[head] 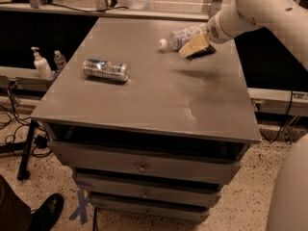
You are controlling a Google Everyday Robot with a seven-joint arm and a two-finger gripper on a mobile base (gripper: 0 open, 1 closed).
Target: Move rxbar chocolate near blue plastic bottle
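Observation:
The blue plastic bottle lies on its side at the far right of the grey table top, its white cap pointing left. My gripper reaches in from the right and sits just in front of the bottle. It is open over the rxbar chocolate, whose black wrapper shows under the tan fingers. The bar lies on the table, and the gripper casts a shadow on the surface in front of it.
A silver-blue drink can lies on its side at the table's left. Drawers sit below the top. A white pump bottle and a small bottle stand on a low shelf to the left. A shoe is at the bottom left.

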